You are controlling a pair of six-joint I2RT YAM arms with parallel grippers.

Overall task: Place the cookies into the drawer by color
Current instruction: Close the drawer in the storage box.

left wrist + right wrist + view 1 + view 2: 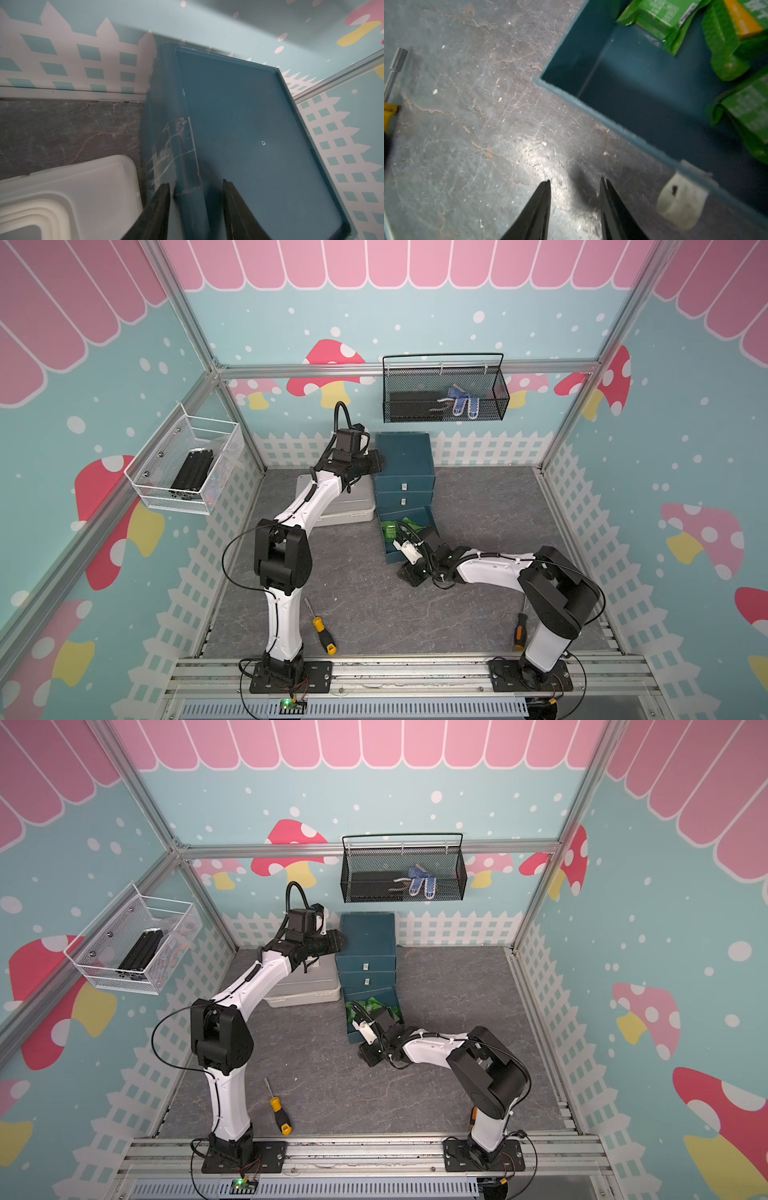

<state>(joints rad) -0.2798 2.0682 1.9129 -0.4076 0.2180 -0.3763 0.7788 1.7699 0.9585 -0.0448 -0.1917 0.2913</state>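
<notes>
Well in front of the teal drawer cabinet (405, 456), a yellow-handled screwdriver (322, 630) lies on the table. Closer to the cabinet, the right gripper (575, 180) hovers just outside the front wall of its pulled-out bottom drawer (612, 122), jaws a narrow gap apart and empty. Green cookies (660, 14) lie inside that drawer. At the cabinet's top, the left gripper (195, 182) straddles the side rim, jaws partly apart; whether they touch it is unclear.

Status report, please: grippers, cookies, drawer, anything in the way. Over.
Left gripper open, astride cabinet's top edge. Right gripper open, empty, over table by bottom drawer. Drawer out, green cookies inside. Only right arm overhangs it.
</notes>
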